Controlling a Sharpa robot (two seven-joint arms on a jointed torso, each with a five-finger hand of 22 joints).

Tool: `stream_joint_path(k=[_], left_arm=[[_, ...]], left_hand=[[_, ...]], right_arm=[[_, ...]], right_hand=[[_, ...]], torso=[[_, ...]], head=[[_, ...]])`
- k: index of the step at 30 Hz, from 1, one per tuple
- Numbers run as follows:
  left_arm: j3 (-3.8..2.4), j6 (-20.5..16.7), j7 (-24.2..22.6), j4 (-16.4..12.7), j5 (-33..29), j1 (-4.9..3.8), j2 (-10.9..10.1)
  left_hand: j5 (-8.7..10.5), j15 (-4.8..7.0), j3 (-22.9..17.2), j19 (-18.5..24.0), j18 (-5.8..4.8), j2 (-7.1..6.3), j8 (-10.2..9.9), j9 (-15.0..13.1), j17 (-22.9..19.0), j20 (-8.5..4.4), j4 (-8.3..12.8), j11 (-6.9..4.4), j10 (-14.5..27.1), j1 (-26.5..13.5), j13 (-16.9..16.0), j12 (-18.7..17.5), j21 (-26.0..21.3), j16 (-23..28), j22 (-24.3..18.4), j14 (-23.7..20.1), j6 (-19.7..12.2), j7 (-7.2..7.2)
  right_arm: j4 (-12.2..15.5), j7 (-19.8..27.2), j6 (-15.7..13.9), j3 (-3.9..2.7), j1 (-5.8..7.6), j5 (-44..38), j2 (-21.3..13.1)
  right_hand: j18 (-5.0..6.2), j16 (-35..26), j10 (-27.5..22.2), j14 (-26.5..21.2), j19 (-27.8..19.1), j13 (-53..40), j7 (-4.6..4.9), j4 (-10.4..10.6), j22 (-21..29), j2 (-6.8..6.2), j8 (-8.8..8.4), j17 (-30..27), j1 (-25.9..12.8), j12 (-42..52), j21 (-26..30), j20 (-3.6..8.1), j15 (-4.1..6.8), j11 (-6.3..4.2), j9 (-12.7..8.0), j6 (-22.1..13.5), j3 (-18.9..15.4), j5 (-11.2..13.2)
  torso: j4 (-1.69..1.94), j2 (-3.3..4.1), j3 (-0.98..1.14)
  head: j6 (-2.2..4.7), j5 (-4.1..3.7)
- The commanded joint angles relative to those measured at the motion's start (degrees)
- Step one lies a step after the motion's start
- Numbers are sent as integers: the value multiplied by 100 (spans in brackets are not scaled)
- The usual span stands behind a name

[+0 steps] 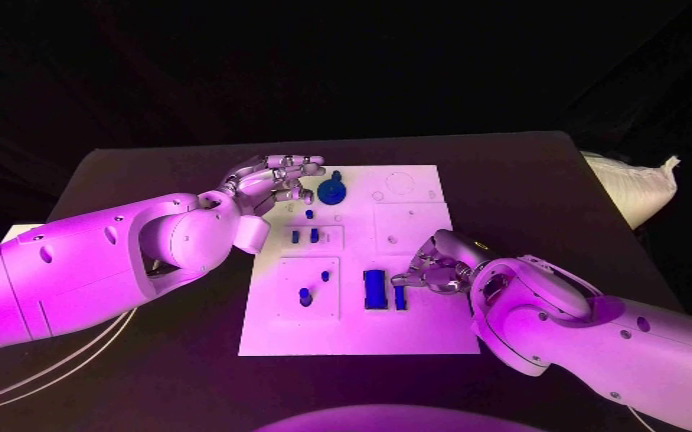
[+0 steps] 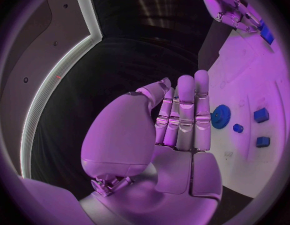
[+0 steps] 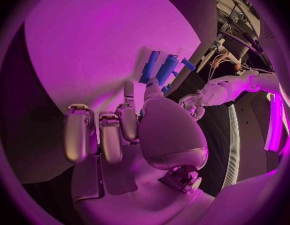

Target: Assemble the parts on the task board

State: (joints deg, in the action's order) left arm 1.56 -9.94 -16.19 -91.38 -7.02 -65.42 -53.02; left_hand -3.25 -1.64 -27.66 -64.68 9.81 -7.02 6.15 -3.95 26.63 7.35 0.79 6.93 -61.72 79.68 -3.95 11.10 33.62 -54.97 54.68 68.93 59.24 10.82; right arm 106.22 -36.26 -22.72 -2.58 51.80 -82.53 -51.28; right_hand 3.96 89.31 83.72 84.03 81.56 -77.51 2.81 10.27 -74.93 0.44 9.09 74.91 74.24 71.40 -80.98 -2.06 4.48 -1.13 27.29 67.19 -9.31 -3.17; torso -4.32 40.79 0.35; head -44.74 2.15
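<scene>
Clearly the work is split across the white rectangular task board (image 1: 411, 332) on the black table (image 1: 519, 167): the left hand (image 1: 274, 184) hovers at the board's far left corner, just beside the round blue toothed gear (image 1: 333, 191), its fingers (image 2: 185, 117) held straight and together, grasping nothing. The right hand (image 1: 437, 270) sits at the board's near right, fingers (image 3: 110, 135) loosely curled beside the two blue cylinders lying on their sides, probably to seat or steady them; whether it touches them I cannot tell. Smaller blue pieces (image 1: 306, 237) lie mid-board, apparently waiting.
</scene>
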Motion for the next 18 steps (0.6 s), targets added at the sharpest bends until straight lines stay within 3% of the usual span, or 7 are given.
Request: stream_joint_path(k=[1,10,18], left_arm=[[-3,106,-30,-9,41,-2,12],[-3,106,-33,0,48,-1,19],[-2,104,-33,3,72,0,24]], left_hand=[[-1,-5,38,36,65,53,32,6,-8,3,10,-10,39,-4,8,20,-23,0,-8,-53,-25,7],[-2,-7,49,37,65,66,38,7,-19,6,12,-9,58,-16,9,36,-32,-7,-15,-58,-32,7],[-2,-7,49,37,65,66,38,7,-19,6,12,-9,58,-16,9,36,-32,-7,-15,-58,-32,7]], right_arm=[[-73,68,124,9,-19,-88,25],[-221,142,124,9,-50,-100,108],[-233,259,-56,9,-60,-83,96]], right_hand=[[-76,32,132,582,9,-184,-21,-59,-302,230,39,1438,348,-8,25,39,43,-45,-2,0,2,37],[-77,43,162,586,13,-245,-45,-106,-309,229,81,1460,424,97,22,50,57,-64,25,69,-32,39],[-77,37,162,584,12,-246,-44,-83,-306,236,87,1447,393,97,25,55,60,-65,32,75,-68,39]], torso=[[8,4,8],[-4,4,9],[-4,-6,1]], head=[[-15,13],[-36,31],[-35,16]])
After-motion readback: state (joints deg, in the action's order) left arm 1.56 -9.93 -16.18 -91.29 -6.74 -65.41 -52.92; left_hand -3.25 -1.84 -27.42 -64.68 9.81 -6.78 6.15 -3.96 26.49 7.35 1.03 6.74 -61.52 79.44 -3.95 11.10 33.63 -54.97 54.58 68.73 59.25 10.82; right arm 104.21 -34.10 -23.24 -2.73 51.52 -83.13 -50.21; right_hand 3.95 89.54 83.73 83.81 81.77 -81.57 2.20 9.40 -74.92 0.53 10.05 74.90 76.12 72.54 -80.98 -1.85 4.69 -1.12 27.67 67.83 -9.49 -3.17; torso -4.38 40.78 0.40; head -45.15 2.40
